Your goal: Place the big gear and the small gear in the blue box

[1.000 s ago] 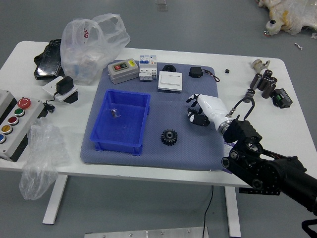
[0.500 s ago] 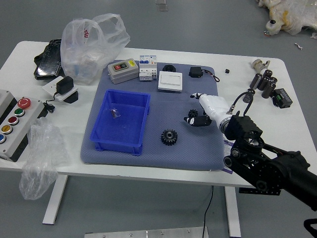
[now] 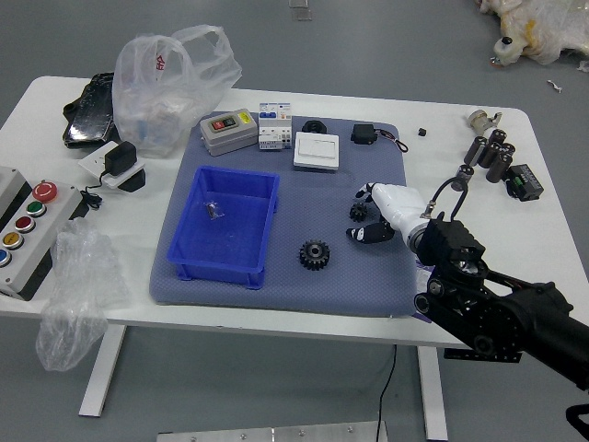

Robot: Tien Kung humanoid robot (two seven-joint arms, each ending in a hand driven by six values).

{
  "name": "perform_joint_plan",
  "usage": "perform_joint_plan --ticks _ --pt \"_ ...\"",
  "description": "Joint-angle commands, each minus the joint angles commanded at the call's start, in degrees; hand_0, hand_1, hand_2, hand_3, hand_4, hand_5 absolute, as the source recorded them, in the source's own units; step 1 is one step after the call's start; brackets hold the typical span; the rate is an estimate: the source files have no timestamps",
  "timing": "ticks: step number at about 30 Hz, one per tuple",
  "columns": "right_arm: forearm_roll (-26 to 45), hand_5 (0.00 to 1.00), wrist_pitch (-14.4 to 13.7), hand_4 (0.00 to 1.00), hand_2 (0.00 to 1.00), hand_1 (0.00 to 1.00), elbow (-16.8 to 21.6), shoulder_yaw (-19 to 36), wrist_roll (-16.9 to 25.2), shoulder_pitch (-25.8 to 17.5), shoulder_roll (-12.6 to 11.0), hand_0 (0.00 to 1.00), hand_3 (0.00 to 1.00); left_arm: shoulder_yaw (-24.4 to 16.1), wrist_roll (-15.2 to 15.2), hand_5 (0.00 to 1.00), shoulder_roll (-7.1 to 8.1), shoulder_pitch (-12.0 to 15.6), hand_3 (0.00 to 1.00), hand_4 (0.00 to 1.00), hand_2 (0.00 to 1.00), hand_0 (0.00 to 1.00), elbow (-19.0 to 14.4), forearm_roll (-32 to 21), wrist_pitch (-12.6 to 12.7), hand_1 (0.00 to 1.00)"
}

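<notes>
Right hand, to the right of the blue box, now has its digits parted around the small gear, which its fingers largely covered a second ago; no hold observed. Small gear lies on the blue-grey mat, farther right of the box than the big gear, which sits just beside it. Judgement: neither gear is boxed, and the grasp needs closing squarely, lest the small gear slip.
</notes>
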Motion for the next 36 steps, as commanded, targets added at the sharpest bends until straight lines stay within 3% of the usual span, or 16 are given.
perform_joint_plan --ticks 1,2,21,30,36 --pt "0.10 0.110 -0.16 0.406 0.536 0.346 -0.07 -0.18 0.05 0.04 0.04 0.273 0.640 0.02 -0.02 0.623 0.00 -0.01 0.741 0.744 0.588 0.657 0.00 -0.02 0.00 0.592" --pt "0.25 0.006 -0.35 0.365 0.466 0.323 -0.15 -0.41 0.12 0.09 0.07 0.256 0.624 0.06 -0.05 0.624 0.00 -0.02 0.742 0.744 0.589 0.657 0.01 -0.05 0.00 0.593" --pt "2.06 0.002 -4.10 0.375 0.443 0.317 1.11 -0.50 2.05 0.53 0.04 0.241 0.607 0.49 -0.29 0.627 -0.02 -0.08 0.745 0.745 0.589 0.657 0.03 -0.58 0.04 0.593" --pt "2.67 0.002 -4.88 0.386 0.439 0.316 8.46 -3.68 1.94 4.26 0.25 0.243 0.606 0.33 -0.09 0.631 -0.07 0.16 0.745 0.745 0.589 0.657 -0.04 -0.44 0.06 0.593" --pt "3.58 0.002 -4.71 0.389 0.439 0.315 11.86 -10.74 3.71 9.07 3.37 0.249 0.603 -0.13 0.28 0.636 -0.03 0.31 0.744 0.746 0.589 0.657 -0.11 0.08 0.05 0.592"
